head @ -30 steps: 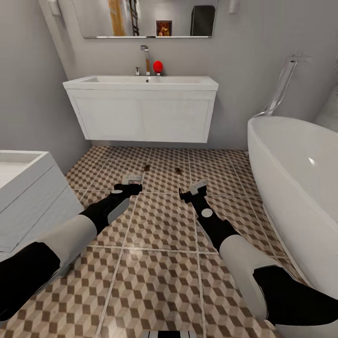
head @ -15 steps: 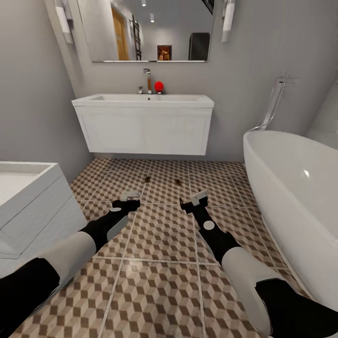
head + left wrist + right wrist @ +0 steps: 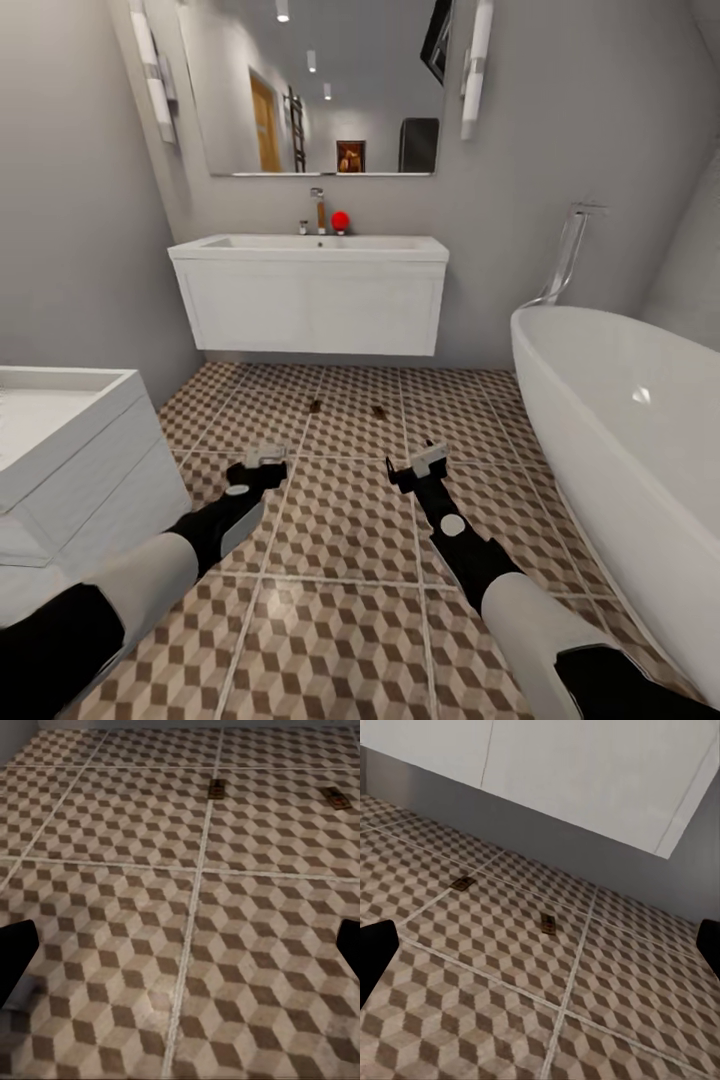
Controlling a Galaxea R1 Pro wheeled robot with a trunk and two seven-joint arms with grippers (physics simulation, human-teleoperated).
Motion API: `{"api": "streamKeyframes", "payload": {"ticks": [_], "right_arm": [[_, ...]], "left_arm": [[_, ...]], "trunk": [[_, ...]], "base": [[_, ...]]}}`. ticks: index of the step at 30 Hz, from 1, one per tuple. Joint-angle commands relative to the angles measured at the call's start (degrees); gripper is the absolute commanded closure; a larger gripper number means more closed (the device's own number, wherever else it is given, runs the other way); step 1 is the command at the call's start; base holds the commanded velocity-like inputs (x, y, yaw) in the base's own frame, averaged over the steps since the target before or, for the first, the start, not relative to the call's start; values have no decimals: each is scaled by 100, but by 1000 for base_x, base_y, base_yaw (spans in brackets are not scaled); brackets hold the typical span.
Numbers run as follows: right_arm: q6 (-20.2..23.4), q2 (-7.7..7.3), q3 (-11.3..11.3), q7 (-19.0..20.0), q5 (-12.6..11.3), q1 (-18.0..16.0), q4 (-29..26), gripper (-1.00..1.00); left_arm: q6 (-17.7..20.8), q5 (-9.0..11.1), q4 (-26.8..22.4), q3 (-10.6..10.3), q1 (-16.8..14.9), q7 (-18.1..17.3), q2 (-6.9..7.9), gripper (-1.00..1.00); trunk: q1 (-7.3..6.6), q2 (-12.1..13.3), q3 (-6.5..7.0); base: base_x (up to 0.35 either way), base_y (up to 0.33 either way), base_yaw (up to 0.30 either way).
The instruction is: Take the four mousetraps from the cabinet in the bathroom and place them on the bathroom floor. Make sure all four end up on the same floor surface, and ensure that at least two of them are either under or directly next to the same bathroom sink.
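Two mousetraps lie on the bathroom floor ahead of both grippers, between them and the bathroom sink: one mousetrap ahead of the left gripper, the other mousetrap ahead of the right gripper. Both sit near the sink's front edge, not plainly under it. Judging from this, half the job looks done, and the step in hand is going for the remaining two traps. The next move probably calls for turning toward the cabinet and opening it with an empty hand.

Both arms reach forward and low over the tiles, forearms angled inward, wrists angled down toward the floor. In the left wrist view, the left gripper's fingertips stand wide apart with nothing between them. The right gripper's fingertips are likewise spread and empty. A white tub stands beside the right arm, and a white box-shaped unit beside the left arm.
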Motion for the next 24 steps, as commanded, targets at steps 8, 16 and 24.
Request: {"api": "streamKeyframes", "payload": {"ticks": [8,16,24], "right_arm": [[-210,-31,13,-58,58,347,4,-100],[-409,-131,9,-223,58,794,-1,-100],[-682,-159,10,-339,58,1233,-5,-100]], "left_arm": [[-473,58,309,-53,486,23,17,-100],[-999,57,607,-53,1096,15,12,-100],[-1526,-10,941,-53,1617,1,10,-100]], "trunk": [[-21,9,249],[-42,20,502],[-63,31,756]], "base": [[0,0,0],[0,0,0],[0,0,0]]}}
